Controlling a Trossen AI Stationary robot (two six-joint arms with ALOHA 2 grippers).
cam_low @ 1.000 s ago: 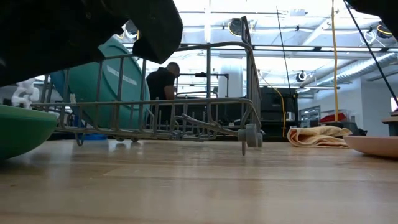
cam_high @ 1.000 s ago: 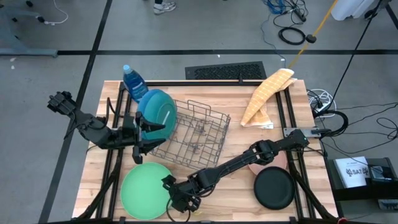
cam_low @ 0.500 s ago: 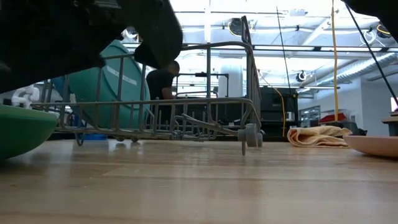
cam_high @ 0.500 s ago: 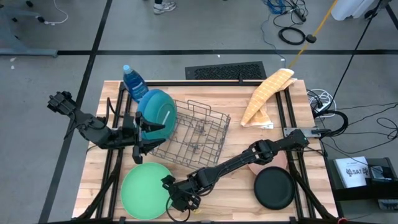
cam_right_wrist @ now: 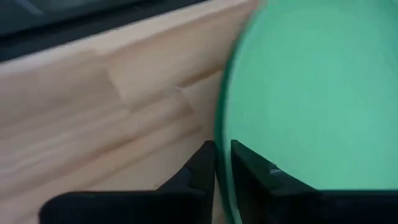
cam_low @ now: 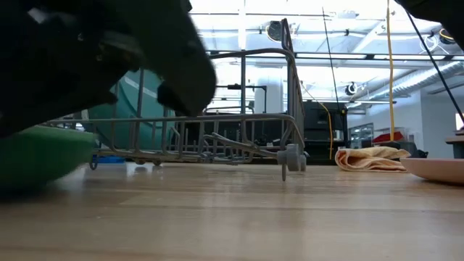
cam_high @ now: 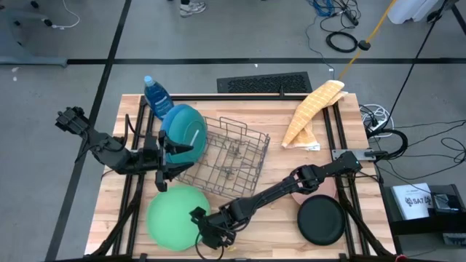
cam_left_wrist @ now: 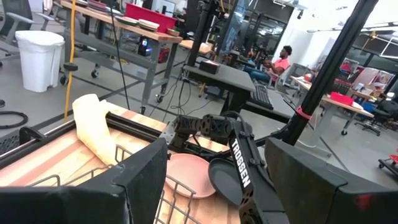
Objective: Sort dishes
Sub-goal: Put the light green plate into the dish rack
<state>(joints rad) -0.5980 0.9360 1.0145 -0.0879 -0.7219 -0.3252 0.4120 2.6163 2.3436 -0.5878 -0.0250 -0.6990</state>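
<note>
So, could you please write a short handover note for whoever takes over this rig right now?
Right gripper: shut on the light green plate's rim at the table's front edge; the plate is tilted up.
Left gripper: open, beside the grey wire rack, holding nothing.
Done: the dark green plate stands upright in the rack.
Left: the light green plate goes in; the black plate and the pink plate lie flat on the table.

Your wooden table [cam_high: 277,167] carried the grey wire rack [cam_high: 229,156] near its middle, a blue bottle [cam_high: 154,92] at the far left corner, a tan cloth [cam_high: 309,113] far right, and the black plate [cam_high: 321,220] and pink plate [cam_low: 438,169] near right.
</note>
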